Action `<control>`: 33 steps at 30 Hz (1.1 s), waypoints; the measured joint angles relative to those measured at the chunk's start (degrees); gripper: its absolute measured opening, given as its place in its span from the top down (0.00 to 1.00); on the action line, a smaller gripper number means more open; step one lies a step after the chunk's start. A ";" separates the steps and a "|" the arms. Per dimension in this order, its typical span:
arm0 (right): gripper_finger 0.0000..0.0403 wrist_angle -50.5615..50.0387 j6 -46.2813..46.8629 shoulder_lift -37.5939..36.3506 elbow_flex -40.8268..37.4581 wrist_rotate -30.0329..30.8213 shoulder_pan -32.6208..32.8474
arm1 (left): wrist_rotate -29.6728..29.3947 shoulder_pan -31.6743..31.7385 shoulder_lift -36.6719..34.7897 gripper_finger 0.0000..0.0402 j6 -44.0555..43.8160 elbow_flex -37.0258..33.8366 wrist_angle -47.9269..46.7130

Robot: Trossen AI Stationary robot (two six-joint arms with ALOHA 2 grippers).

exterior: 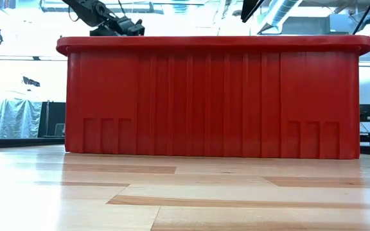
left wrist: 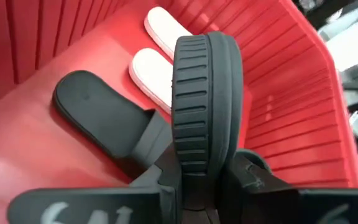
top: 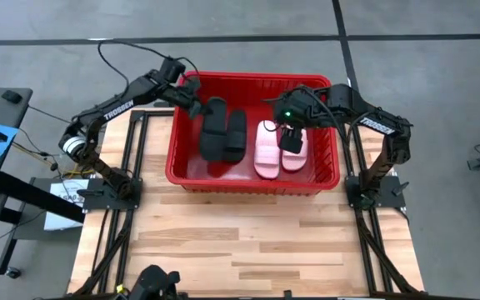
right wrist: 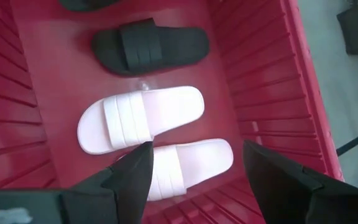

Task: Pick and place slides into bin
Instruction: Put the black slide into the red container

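The red bin [top: 252, 185] stands at the table's far middle, and it fills the low view [exterior: 211, 96]. All the slides are inside it. My left gripper [top: 197, 102] is over the bin's far left part, shut on a black slide [left wrist: 204, 87]. The other black slide [top: 237, 133] lies flat on the bin floor beside it. Two pink slides [top: 267, 150] [top: 295, 154] lie flat side by side in the right part. My right gripper [top: 292, 133] hovers open above the pink slides [right wrist: 142, 118], touching nothing. My left gripper pinches the black slide by its far end between its two fingers. The fingers come from the bin's far left side, slanting down. The slide is turned on its edge, ribbed side toward the wrist camera, reaching toward the near side over the bin floor. Whether its free end rests on the floor, I cannot tell.
The bin's ribbed walls [right wrist: 260, 74] stand close around both grippers. Bare wooden tabletop [top: 248, 242] lies in front of the bin. Arm bases stand at the table's left [top: 107, 192] and right [top: 373, 192] edges.
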 joint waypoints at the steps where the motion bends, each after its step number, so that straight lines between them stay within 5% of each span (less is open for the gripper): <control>1: 0.41 0.00 0.00 0.00 0.00 0.02 0.00 | -0.24 -0.01 -0.09 0.90 0.92 -0.64 0.11; 13: 0.41 0.00 -0.03 0.02 0.00 -0.04 -0.37 | -5.71 -0.49 0.09 0.90 3.67 -1.59 0.81; 18: 0.41 0.00 -0.04 0.04 0.00 -0.11 -0.37 | -12.88 -1.90 0.27 0.90 6.70 -1.71 0.59; 33: 0.41 0.00 -0.02 0.04 0.00 -0.17 -0.37 | -9.91 -2.11 0.14 0.90 7.27 -1.75 1.02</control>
